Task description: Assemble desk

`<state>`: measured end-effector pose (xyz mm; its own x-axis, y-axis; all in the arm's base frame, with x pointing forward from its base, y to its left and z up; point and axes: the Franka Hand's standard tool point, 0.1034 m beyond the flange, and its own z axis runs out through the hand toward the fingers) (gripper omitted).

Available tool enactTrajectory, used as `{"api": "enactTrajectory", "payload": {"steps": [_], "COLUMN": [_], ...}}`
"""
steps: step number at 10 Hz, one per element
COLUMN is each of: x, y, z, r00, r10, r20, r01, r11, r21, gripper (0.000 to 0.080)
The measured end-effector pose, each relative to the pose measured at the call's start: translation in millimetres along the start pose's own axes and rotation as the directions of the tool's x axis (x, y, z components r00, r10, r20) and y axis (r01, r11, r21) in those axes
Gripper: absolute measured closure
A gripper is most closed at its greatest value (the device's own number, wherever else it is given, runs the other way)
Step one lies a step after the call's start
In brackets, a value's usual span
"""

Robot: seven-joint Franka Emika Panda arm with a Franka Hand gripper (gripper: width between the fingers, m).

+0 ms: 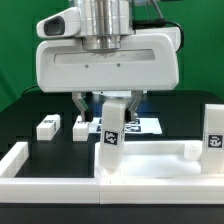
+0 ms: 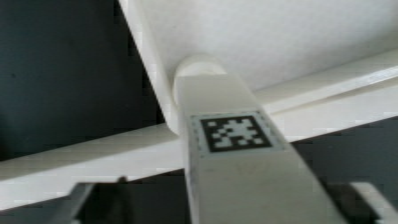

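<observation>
My gripper is closing on a white block leg with black-and-white tags that stands upright over the near left corner of the white desk top. In the wrist view the same leg stands between the open fingers, tag facing the camera, with the desk top and its raised rim behind it. A second leg stands upright at the desk top's right end. Two more legs lie on the black table at the exterior view's left.
A white border rail runs along the front left and along the near edge. The marker board lies behind the leg between the fingers. The large white gripper housing hides the middle back of the table.
</observation>
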<state>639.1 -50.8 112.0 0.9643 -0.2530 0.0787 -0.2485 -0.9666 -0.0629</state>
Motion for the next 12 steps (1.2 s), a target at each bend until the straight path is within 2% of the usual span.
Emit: {"api": "enactTrajectory", "payload": {"steps": [1, 2, 6, 9, 10, 11, 12], "x": [0.0, 0.0, 0.3, -0.7, -1.2, -2.4, -3.7], "y": [-0.1, 0.7, 2.9, 6.0, 7.3, 9.8, 9.2], "z": [0.0, 0.2, 0.3, 1.5, 1.9, 2.1, 2.2], "r00": [1.0, 0.996, 0.955, 0.775, 0.703, 0.599, 0.526], "r10": [0.013, 0.085, 0.297, 0.632, 0.712, 0.801, 0.85], "r20": [0.0, 0.0, -0.001, 0.001, 0.006, 0.018, 0.03], "r01": [-0.013, -0.085, -0.297, -0.632, -0.712, -0.801, -0.85], "r11": [1.0, 0.996, 0.955, 0.775, 0.702, 0.599, 0.525], "r21": [0.001, 0.0, -0.002, -0.001, 0.008, 0.028, 0.034], "gripper": [0.0417, 0.0513, 0.0512, 0.0512, 0.0511, 0.0511, 0.0511]}}
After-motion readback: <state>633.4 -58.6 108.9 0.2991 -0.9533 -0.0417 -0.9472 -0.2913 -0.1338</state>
